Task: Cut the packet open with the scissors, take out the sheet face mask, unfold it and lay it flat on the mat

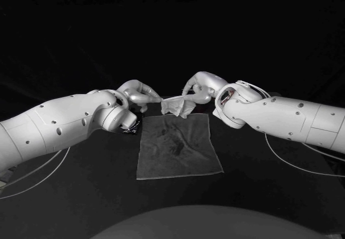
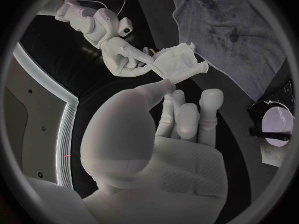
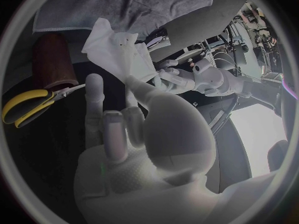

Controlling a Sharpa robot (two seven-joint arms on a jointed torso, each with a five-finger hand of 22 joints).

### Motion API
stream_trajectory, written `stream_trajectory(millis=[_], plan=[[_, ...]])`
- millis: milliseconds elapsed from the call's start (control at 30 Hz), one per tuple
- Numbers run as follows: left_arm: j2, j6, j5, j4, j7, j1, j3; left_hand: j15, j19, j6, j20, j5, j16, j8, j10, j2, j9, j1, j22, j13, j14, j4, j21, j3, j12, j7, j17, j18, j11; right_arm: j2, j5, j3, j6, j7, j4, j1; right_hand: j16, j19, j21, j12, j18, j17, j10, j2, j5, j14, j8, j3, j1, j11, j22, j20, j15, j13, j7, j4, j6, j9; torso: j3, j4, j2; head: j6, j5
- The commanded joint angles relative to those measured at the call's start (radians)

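A white sheet face mask, still partly folded, hangs in the air over the far edge of the grey mat. My left hand pinches its left side and my right hand pinches its right side. In the left wrist view my left hand reaches up to the mask, with the right hand gripping it from the other side. The right wrist view shows the mask between my right hand and the left hand. The yellow-handled scissors rest on top of a brown cylinder.
The brown cylinder stands upright under the scissors, close to the mat. A dark shiny packet sits on the table beside the mat, under my left wrist.
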State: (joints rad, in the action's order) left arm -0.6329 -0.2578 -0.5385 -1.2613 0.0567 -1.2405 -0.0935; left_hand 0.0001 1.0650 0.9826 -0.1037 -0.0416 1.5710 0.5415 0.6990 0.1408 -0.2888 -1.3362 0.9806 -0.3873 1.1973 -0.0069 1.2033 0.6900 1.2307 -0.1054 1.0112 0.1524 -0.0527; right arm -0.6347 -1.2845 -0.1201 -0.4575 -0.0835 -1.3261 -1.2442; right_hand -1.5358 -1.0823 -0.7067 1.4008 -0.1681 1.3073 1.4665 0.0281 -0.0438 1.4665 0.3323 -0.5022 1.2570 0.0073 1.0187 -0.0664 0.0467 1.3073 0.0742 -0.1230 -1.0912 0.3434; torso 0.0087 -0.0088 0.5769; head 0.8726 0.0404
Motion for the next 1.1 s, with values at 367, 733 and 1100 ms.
stream_trajectory(millis=[367,733,1100], plan=[[0.018,0.111,-0.072,0.005,0.055,0.019,-0.007,0.001,0.003,0.003,0.000,-0.007,0.004,0.002,0.007,-0.004,-0.166,-0.004,-0.003,0.002,0.001,-0.002,0.002,0.010,0.004,-0.001,-0.006,-0.007,0.002,-0.014,-0.069,-0.020,0.040,-0.015,-0.035,0.055,-0.003,0.001,0.007,-0.003,-0.010,0.147,0.032,-0.003,-0.005,0.054,0.005,-0.005,0.001,-0.006,-0.001,0.001,0.004,0.126,0.001,-0.001,-0.007,0.032,0.0014,0.0001,-0.001,0.000,0.004],[-0.026,0.185,-0.150,-0.058,0.118,0.040,-0.030,0.001,0.002,0.003,0.000,-0.007,0.004,0.001,0.006,-0.004,-0.167,-0.003,-0.005,0.002,0.000,-0.002,0.001,0.011,0.004,-0.002,-0.008,-0.007,0.002,-0.068,-0.112,-0.027,0.034,-0.050,-0.132,0.144,-0.003,0.004,0.012,-0.003,-0.011,0.144,0.032,-0.002,-0.005,0.053,0.006,-0.005,0.001,-0.006,-0.005,0.001,0.004,0.126,0.001,-0.001,-0.006,0.032,-0.0009,-0.0014,0.000,0.000,0.006],[-0.107,0.238,-0.230,-0.154,0.181,0.058,-0.034,0.001,0.003,0.003,0.000,-0.007,0.004,0.001,0.006,-0.003,-0.168,-0.003,-0.003,0.002,0.000,-0.003,0.002,0.011,0.004,-0.002,-0.008,-0.007,0.002,-0.103,-0.117,-0.029,0.037,-0.061,-0.215,0.216,-0.002,0.006,0.016,-0.005,-0.012,0.143,0.031,-0.001,-0.004,0.052,0.007,-0.006,0.000,-0.006,-0.007,0.001,0.004,0.125,0.001,-0.002,-0.006,0.033,-0.0003,0.0002,-0.002,0.000,0.007]])
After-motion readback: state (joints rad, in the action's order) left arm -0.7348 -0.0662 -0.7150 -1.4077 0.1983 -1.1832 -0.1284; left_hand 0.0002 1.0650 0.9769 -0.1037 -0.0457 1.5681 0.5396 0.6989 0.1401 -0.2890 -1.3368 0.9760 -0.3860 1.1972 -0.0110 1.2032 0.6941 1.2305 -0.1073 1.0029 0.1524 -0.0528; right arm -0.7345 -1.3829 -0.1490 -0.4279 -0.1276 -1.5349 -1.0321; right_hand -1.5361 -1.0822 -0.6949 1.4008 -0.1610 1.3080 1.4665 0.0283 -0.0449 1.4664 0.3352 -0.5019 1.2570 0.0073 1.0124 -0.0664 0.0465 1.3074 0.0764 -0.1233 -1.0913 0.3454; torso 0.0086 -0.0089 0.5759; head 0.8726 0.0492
